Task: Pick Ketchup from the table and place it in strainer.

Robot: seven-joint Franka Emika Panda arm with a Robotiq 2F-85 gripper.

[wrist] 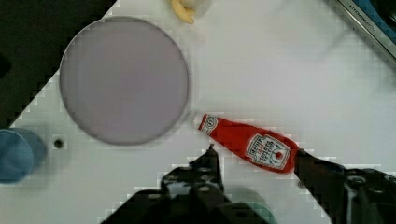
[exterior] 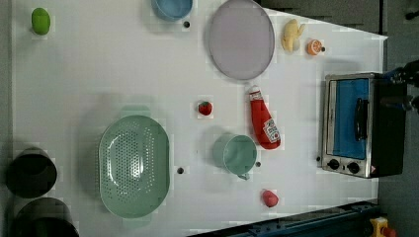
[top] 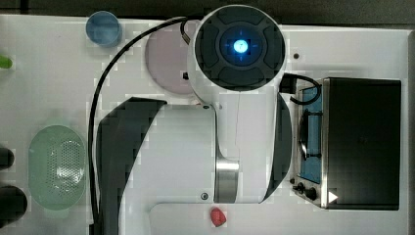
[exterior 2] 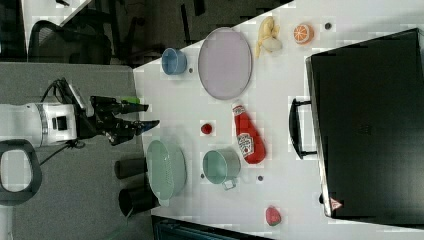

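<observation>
Red plastic fills the near ground of the wrist view: the Ketchup (wrist: 247, 144) lies on its side on the white desk (wrist: 280, 70), untouched, framed between the two dark fingers of the end effector (wrist: 254, 154), which stands open and empty above it, probably lined up for a descent across the bottle's body. Just past its white cap sits the lilac plate (wrist: 123, 79), with a blue cup (wrist: 16, 154) off to one side. In the left view the bottle lies between the teal mug (exterior: 236, 154) and the toaster oven (exterior: 353, 123), well apart from the strainer (exterior: 133, 165), which waits empty. In the right view the gripper points straight down, high over the desk.
</observation>
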